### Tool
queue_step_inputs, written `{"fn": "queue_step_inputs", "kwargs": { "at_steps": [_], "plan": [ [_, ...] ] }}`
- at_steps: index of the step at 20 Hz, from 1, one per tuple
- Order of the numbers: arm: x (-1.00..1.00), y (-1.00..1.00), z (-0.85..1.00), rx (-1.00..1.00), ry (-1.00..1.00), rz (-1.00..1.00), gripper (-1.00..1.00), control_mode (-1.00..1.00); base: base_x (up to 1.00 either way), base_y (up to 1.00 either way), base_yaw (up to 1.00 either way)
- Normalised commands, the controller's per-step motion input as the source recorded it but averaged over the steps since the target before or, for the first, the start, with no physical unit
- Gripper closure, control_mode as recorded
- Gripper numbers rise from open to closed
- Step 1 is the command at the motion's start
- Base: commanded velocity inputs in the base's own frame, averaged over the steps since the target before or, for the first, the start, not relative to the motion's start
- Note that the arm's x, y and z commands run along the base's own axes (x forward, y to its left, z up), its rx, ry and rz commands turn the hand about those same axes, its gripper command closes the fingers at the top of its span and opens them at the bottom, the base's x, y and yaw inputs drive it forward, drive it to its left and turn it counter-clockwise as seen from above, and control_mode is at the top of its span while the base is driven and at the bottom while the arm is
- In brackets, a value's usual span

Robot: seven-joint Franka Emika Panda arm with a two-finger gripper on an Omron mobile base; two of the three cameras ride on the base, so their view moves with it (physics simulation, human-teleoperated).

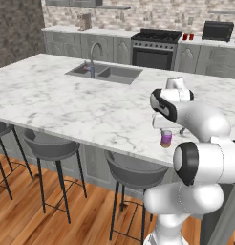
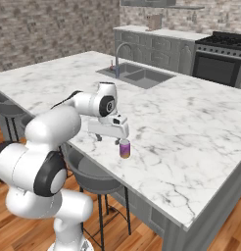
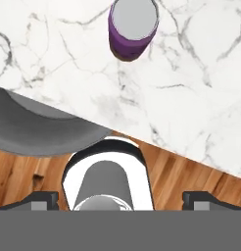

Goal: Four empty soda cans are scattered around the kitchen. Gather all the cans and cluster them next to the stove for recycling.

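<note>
Item: claw (image 3: 120,196). I see its two dark tips spread wide at the frame's corners, released, nothing between them, touching nothing.

Item: purple soda can (image 3: 132,28), upright cylinder, silvery top; it stands ahead of the claw, apart from it, near the surface's edge.

Item: surface (image 2: 191,137), a white marble island with grey veining, with a sunken double sink (image 1: 106,72) beyond the claw.

Item: round grey stools (image 1: 50,146) under the overhang, on a wood plank floor.

Item: gas stove (image 1: 155,47), far wall; two red cans (image 1: 187,36) just beside it.
</note>
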Motion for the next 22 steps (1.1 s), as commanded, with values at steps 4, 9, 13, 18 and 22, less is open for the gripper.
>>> {"fn": "queue_step_inputs", "kwargs": {
  "at_steps": [4, 9, 13, 18, 22],
  "plan": [
    [0.31, -0.18, -0.09, 0.0, -0.1, 0.0, -1.0, -1.0, 0.0, 0.0, 0.0],
    [0.34, -0.08, -0.2, 0.0, -0.15, 0.0, -1.0, -1.0, 0.0, 0.0, 0.0],
    [0.31, -0.07, -0.27, 0.0, -0.17, 0.0, -1.0, -1.0, 0.0, 0.0, 0.0],
    [0.31, -0.12, -0.15, 0.0, -0.06, 0.0, -1.0, -1.0, 0.0, 0.0, 0.0],
    [0.33, -0.12, -0.13, 0.0, 0.0, 0.0, -1.0, -1.0, 0.0, 0.0, 0.0]
  ]
}}
